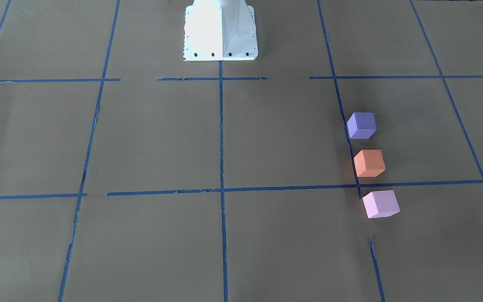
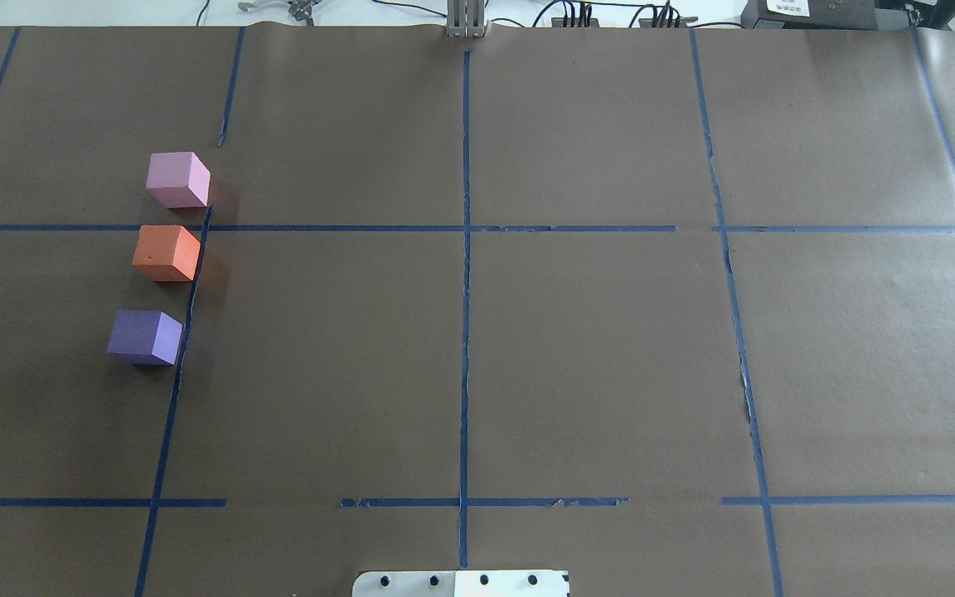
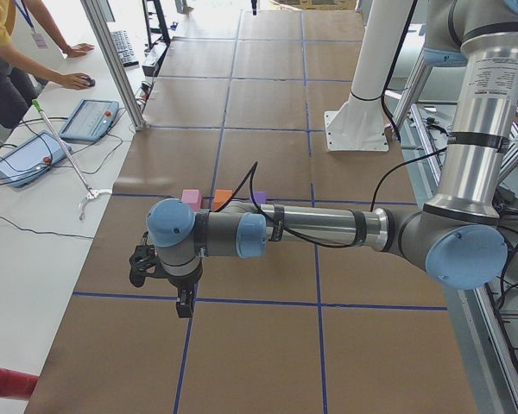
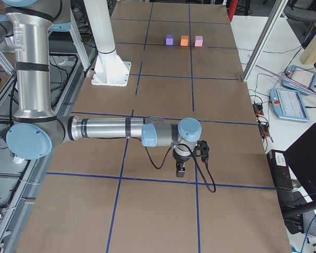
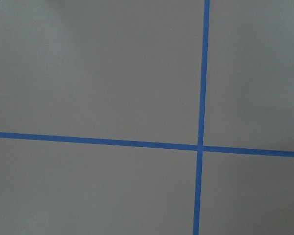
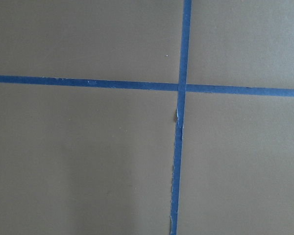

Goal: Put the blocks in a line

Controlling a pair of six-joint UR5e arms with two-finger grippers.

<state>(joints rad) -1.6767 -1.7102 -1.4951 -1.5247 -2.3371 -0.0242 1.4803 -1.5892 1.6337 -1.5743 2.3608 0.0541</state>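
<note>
Three cubes stand in a line on the brown paper, spaced apart, on my left side: the purple block (image 1: pixel 362 125), the orange block (image 1: pixel 369 163) and the pink block (image 1: pixel 380 204). In the overhead view the pink block (image 2: pixel 177 180) is farthest, the orange block (image 2: pixel 166 253) in the middle, the purple block (image 2: pixel 144 337) nearest me. My left gripper (image 3: pixel 184 304) hangs over the table well short of the blocks; whether it is open or shut I cannot tell. My right gripper (image 4: pixel 180 169) hangs at the far other end, and its state I cannot tell either. Both wrist views show only paper and tape.
Blue tape lines (image 2: pixel 466 274) form a grid on the paper. The white robot base (image 1: pixel 220 31) stands at mid-table on my side. An operator (image 3: pixel 9 60) and teach pendants (image 3: pixel 88 119) are beside the table, with an aluminium post (image 3: pixel 112 60) at its edge.
</note>
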